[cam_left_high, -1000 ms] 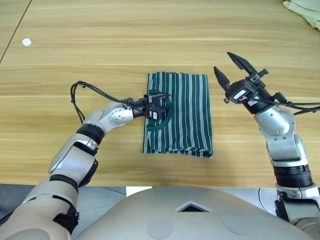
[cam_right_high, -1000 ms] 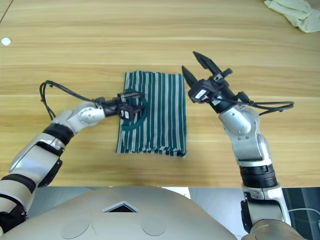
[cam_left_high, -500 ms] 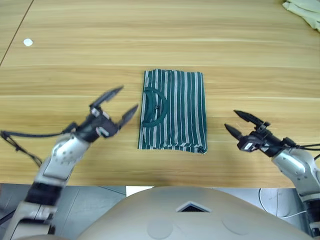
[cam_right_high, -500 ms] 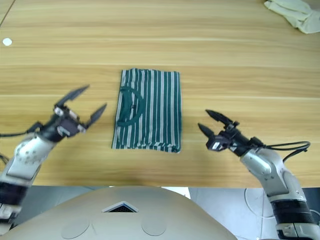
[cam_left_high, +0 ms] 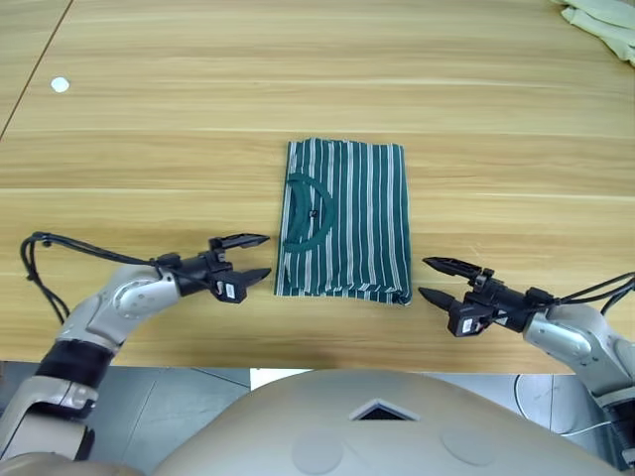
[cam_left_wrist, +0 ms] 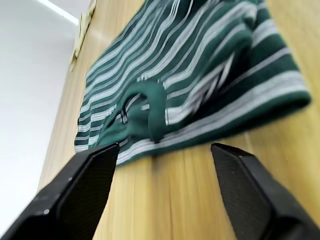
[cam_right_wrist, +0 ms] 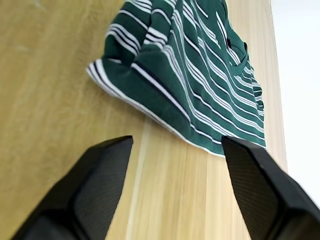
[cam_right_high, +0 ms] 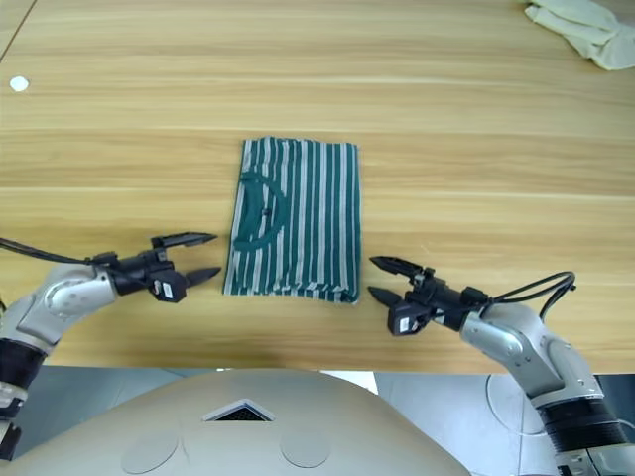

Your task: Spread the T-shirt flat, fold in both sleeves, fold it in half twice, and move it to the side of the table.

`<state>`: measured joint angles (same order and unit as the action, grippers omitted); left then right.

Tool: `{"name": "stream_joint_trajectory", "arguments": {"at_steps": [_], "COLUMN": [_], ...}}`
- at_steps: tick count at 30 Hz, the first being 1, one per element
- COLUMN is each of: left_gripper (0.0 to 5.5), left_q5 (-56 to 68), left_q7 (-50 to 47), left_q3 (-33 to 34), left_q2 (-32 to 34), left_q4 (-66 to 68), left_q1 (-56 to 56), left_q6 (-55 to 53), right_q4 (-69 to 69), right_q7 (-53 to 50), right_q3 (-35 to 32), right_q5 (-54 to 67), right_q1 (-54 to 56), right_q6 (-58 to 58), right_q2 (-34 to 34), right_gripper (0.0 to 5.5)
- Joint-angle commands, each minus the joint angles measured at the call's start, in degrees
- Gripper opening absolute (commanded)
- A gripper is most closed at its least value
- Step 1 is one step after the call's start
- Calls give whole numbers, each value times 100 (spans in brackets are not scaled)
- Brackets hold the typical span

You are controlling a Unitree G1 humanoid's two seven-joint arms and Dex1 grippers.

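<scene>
The green T-shirt (cam_left_high: 345,219) with white stripes lies folded into a small rectangle in the middle of the wooden table (cam_left_high: 149,149), collar facing up. My left gripper (cam_left_high: 260,256) is open just off the shirt's near left corner, low over the wood and holding nothing. My right gripper (cam_left_high: 429,279) is open a short way off the near right corner, fingers pointing at the shirt. The left wrist view shows the shirt's (cam_left_wrist: 190,85) collar edge between my open fingers, and the right wrist view shows its folded corner (cam_right_wrist: 170,75).
A pale cloth (cam_left_high: 601,20) lies crumpled at the table's far right corner. A small white dot (cam_left_high: 61,85) marks the far left of the table. Bare wood stretches all around the shirt. The table's near edge runs just below both grippers.
One second ago my left gripper was on the shirt's left edge and the right one raised; the left let go and moved level to the near left corner, and the right dropped to the near right one. The shirt shifted slightly left.
</scene>
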<state>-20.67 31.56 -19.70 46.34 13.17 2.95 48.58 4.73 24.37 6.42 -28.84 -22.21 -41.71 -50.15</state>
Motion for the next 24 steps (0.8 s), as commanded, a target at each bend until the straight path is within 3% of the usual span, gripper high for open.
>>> {"name": "stream_joint_trajectory", "arguments": {"at_steps": [1, 10, 24], "left_gripper": [343, 343, 343], "left_q5": [-351, -137, -367], "left_q7": [519, 839, 796], "left_q3": [-594, -722, -1338], "left_q2": [-29, 731, 116], "left_q4": [382, -28, 379], "left_q1": [-5, 314, -147], "left_q6": [33, 21, 170], "right_q4": [-101, 53, 279], "right_q7": [184, 387, 676], "right_q3": [246, 532, 740], "right_q5": [-189, -145, 32], "right_q1": [76, 297, 337], "right_q6": [32, 37, 31], "right_q2": [-48, -158, -223], "right_gripper": [328, 328, 328]}}
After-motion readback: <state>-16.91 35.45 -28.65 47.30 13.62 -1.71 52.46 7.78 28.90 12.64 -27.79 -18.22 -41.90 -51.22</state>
